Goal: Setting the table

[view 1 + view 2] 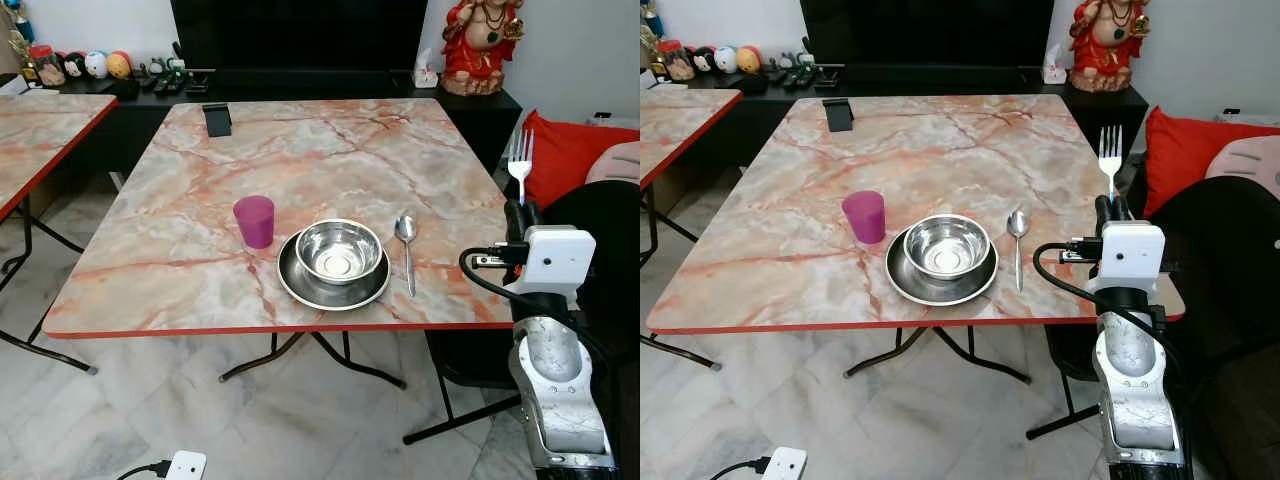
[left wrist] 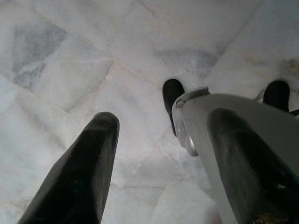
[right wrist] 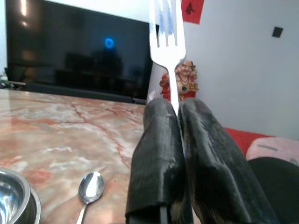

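Pink-veined marble-pattern table with red edge (image 1: 200, 240) carries a steel bowl (image 1: 339, 250) nested in a round steel plate (image 1: 300, 285), a purple plastic cup (image 1: 254, 221) just beside the plate on its left, and a steel spoon (image 1: 406, 240) on its right. Right gripper (image 3: 179, 109) is off the table's right edge, fingers pressed together on the handle of a silver fork (image 1: 1110, 150), tines up. Left gripper (image 2: 159, 154) hangs idle over the pale tiled floor, fingers spread.

Step in hand, as I judge: carrying the fork to the setting. Next move calls for swinging it over the tabletop, tipping it flat and laying it beside the plate, clear of the cup.
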`<state>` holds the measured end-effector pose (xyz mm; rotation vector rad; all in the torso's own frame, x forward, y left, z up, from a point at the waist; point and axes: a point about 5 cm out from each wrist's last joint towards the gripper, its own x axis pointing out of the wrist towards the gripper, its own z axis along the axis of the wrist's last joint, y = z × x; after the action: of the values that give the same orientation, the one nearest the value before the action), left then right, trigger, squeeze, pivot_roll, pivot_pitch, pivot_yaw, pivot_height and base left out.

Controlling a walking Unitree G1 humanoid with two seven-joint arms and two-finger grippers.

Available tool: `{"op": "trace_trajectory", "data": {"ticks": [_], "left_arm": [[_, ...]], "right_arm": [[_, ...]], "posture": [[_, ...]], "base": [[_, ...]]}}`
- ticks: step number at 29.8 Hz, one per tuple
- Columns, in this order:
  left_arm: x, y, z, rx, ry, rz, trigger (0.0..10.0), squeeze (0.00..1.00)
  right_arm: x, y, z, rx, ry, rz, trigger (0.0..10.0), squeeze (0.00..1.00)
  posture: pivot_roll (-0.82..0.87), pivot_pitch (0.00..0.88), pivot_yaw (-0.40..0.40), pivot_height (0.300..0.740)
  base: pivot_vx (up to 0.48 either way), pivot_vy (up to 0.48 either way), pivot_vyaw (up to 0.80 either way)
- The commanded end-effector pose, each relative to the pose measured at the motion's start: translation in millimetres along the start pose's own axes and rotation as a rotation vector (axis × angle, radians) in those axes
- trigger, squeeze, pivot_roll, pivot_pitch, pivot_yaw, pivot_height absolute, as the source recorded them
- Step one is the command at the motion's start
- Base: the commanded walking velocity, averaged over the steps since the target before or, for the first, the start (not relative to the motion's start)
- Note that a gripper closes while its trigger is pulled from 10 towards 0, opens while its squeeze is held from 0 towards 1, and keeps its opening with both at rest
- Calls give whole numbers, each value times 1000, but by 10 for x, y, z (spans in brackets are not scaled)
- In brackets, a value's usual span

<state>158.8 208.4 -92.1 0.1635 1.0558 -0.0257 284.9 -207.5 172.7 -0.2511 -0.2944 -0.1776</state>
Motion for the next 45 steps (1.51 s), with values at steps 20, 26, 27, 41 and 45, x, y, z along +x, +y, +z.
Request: {"op": "trace_trajectory", "data": {"ticks": [20, 26, 27, 41, 45], "left_arm": [[-9, 39, -57, -16, 29, 16, 10000, 0], [-9, 37, -57, -17, 30, 16, 10000, 0], [-9, 37, -57, -17, 30, 16, 10000, 0], [-8, 32, -54, -5, 31, 14, 10000, 0], [-8, 32, -56, -6, 32, 17, 10000, 0]], "right_arm": [[26, -6, 43, 34, -8, -22, 10000, 0], [30, -7, 44, 32, -8, -21, 10000, 0], [30, -7, 44, 32, -8, -21, 10000, 0], [38, -16, 51, 29, -8, -22, 10000, 0], [42, -1, 48, 31, -7, -19, 10000, 0]], "posture": [[6, 0, -4, 740], [5, 0, -4, 740], [5, 0, -4, 740], [5, 0, -8, 740], [8, 0, -8, 740]], "base": [[0, 0, 111], [0, 0, 0], [0, 0, 0], [257, 0, 0], [285, 0, 0]]}}
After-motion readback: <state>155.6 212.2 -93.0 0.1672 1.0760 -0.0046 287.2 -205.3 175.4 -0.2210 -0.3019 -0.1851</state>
